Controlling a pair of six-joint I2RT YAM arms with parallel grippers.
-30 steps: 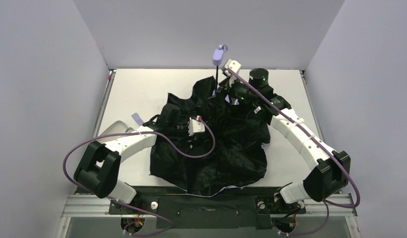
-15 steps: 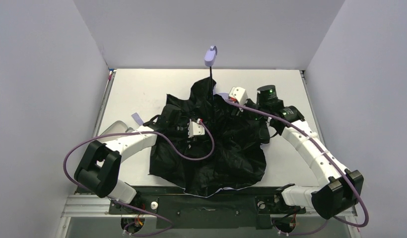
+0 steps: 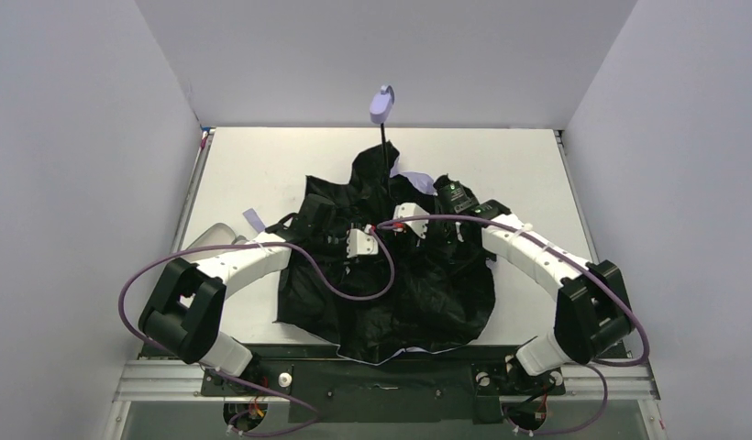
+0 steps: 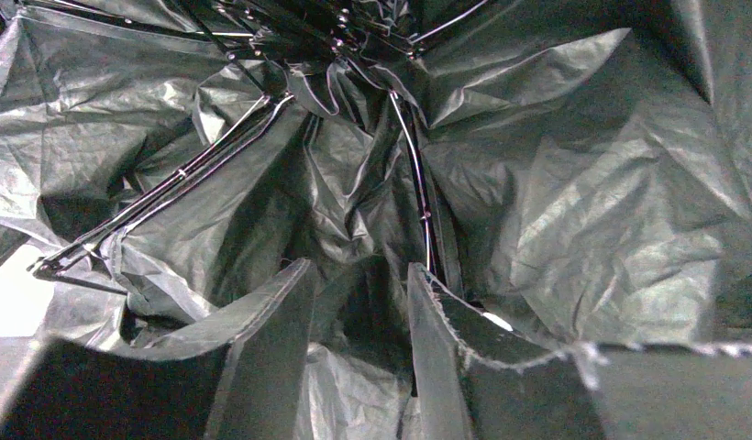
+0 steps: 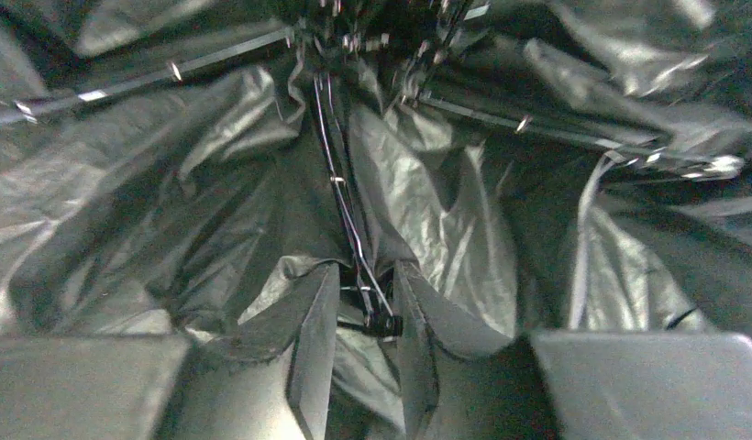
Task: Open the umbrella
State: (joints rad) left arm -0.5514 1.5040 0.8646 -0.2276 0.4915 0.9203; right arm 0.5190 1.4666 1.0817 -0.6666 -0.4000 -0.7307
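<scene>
The umbrella lies upside down on the table, its crumpled black lining (image 3: 418, 293) facing up. Its thin shaft (image 3: 385, 151) stands upright with the lavender handle (image 3: 381, 104) on top. My left gripper (image 3: 372, 236) sits low in the canopy left of the shaft. A bunched fold of lining (image 4: 359, 302) fills the space between its fingers (image 4: 359, 270). My right gripper (image 3: 398, 225) reaches in from the right. Its jaws (image 5: 368, 268) stand narrowly apart around a metal rib (image 5: 340, 183), whose joint (image 5: 381, 323) lies against the right finger.
The white table (image 3: 262, 165) is walled in on three sides. A small lavender strap (image 3: 253, 218) and a pale rounded object (image 3: 212, 238) lie at the left, beside my left forearm. Thin ribs (image 4: 171, 183) fan out over the lining.
My right arm swung from beside the shaft down into the canopy, and its jaws narrowed a lot. The handle leaned slightly left. My left arm stayed put, closing a little.
</scene>
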